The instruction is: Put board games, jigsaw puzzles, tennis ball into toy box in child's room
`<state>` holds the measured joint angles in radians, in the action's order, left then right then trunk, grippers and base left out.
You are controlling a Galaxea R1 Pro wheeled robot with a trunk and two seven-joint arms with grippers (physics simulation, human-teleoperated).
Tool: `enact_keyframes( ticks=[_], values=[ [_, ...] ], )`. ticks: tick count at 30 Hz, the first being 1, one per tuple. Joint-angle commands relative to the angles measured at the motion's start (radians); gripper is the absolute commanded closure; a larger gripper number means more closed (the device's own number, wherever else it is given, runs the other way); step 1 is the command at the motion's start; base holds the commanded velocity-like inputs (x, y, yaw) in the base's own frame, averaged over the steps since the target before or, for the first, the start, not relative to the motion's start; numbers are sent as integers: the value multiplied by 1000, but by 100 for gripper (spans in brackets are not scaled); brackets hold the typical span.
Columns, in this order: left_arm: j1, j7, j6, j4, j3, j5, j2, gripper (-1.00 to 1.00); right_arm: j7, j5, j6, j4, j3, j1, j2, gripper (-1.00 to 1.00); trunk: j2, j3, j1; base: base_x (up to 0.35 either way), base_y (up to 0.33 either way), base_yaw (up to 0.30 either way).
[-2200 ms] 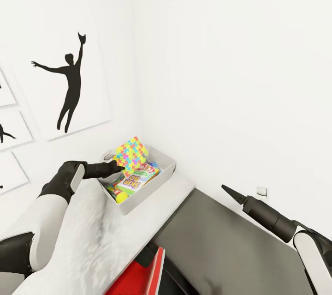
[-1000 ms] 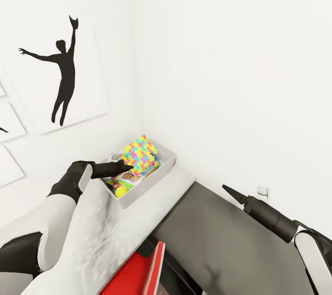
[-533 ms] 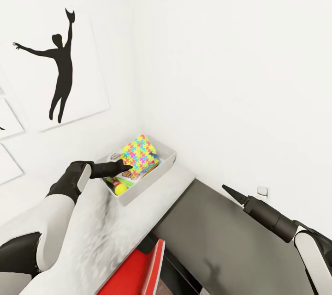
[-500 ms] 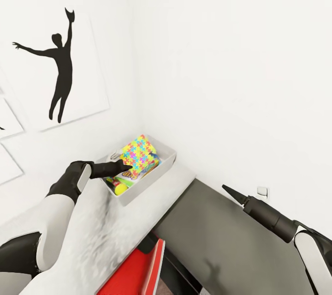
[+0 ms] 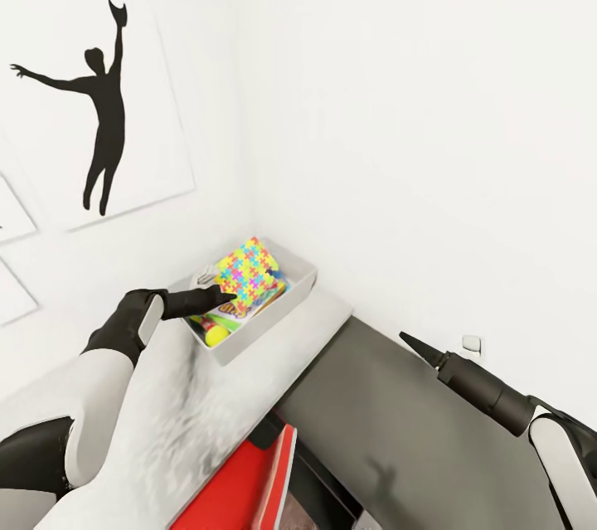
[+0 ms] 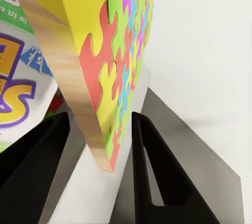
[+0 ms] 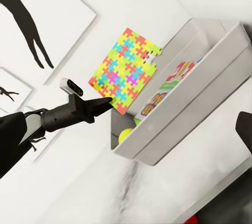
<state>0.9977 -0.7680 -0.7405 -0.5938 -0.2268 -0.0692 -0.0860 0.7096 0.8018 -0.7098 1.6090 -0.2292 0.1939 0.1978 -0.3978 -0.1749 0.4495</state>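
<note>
White walls meet in a corner behind the table (image 5: pixel 178 422), whose glossy top carries a red chair (image 5: pixel 249 484) tucked at its near edge and a lower dark side unit (image 5: pixel 414 439) beside it. Over that unit the right gripper (image 5: pixel 409 339) hangs idle, fingers drawn to a point and holding nothing. Farther along the table, the left gripper (image 5: pixel 224 295) reaches over the near wall of the toy box (image 5: pixel 303 294) and has its fingers open around the lower corner of a jigsaw puzzle (image 5: pixel 249 271); in the left wrist view the two black fingers (image 6: pixel 149 161) stand either side of the puzzle's edge (image 6: pixel 113 77). The puzzle stands tilted above the box's contents: a board game (image 5: pixel 230 312) with bright print and the tennis ball (image 5: pixel 216 335) at the near end. To finish well, the puzzle should probably drop flatter onto the stack now that the fingers have parted, so it settles inside the walls rather than tipping over the rim toward the back wall.
</note>
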Motion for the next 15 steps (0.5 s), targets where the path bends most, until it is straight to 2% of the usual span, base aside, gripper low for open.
enact_keyframes(
  ticks=[1, 15],
  values=[
    [1, 1, -8, 0, -2, -7, 0, 100, 1, 4, -7, 0, -1, 1, 0, -100, -2, -4, 1, 0, 0, 0],
    [1, 1, -8, 0, -2, -6, -1, 100, -3, 4, -7, 0, -1, 1, 0, -100, -2, -24, 1, 0, 0, 0]
  ],
)
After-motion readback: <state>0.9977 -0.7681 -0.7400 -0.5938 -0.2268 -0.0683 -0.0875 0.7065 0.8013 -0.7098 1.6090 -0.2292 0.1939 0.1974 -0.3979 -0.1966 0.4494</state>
